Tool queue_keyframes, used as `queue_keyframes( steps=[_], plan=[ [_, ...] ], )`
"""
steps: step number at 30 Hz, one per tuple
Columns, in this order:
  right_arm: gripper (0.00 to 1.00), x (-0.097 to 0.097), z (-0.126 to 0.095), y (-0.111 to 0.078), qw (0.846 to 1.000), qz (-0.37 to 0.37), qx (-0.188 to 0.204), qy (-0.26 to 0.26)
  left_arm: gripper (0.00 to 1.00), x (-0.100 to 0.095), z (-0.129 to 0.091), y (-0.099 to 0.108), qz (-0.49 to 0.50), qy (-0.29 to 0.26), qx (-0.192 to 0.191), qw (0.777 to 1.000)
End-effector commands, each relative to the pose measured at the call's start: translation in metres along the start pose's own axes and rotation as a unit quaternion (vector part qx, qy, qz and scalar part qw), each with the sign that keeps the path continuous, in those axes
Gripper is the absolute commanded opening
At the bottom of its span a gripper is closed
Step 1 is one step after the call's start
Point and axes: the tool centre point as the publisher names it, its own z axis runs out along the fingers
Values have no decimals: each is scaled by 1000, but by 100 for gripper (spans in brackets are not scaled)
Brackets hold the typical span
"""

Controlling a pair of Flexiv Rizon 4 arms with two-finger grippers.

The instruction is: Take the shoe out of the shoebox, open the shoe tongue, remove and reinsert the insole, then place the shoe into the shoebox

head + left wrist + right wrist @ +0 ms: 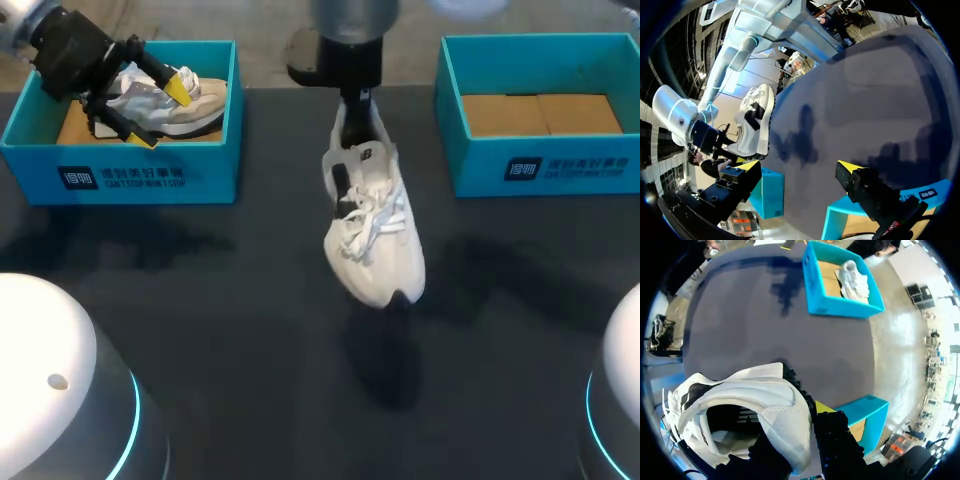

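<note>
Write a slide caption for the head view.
Right hand holds white lace-up shoe over dark table; left hand hovers over teal shoebox.

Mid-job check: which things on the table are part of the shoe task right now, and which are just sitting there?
In the job: white shoe, held aloft by the right pincer; empty shoebox at right.
Lying about, seemingly: second shoe in the left shoebox, under the open left pincer.
</note>
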Motion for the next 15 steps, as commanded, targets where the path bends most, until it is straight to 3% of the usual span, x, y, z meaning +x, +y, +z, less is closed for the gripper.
queue_keyframes(
  steps=[1, 9, 15],
  plan=[
    [0, -23, 2, -20, 1000, 0, 1, 8, 100, 0, 0, 0, 0, 1, 0, 1000],
    [0, -68, 8, -72, 1000, -5, 20, 1, 100, 0, 0, 0, 0, 1, 0, 1000],
    [0, -96, 13, -101, 1000, -19, 22, 9, 100, 0, 0, 0, 0, 1, 0, 1000]
  ],
)
